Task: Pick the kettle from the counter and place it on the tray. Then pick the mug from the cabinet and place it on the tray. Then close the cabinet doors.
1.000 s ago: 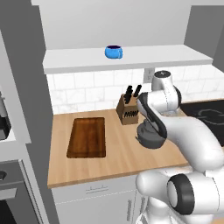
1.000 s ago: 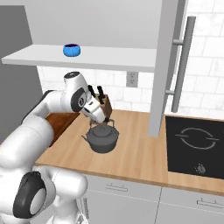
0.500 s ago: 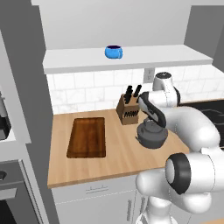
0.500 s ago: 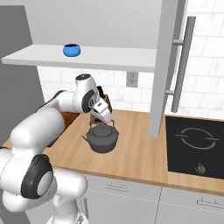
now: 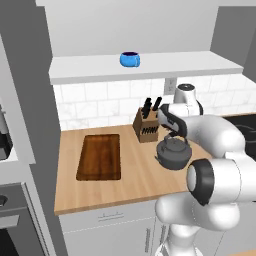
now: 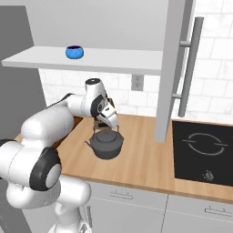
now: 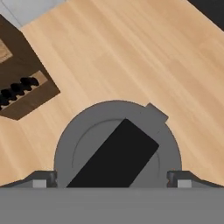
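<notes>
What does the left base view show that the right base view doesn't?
Left base view: the tray lying flat on the counter, left of the knife block.
Right base view: the hob and a cabinet door with its bar handle.
Both: the kettle on the counter under the open pincer, and the mug on the shelf.

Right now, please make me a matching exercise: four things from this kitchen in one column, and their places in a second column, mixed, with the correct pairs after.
Things:
1. kettle
2. mug
3. tray
4. knife block

Places:
A. on the white cabinet shelf
B. flat on the counter, left of the knife block
C. against the tiled wall, behind the kettle
D. on the counter, directly under the open gripper

Pairs: 1-D, 2-A, 3-B, 4-C
</notes>
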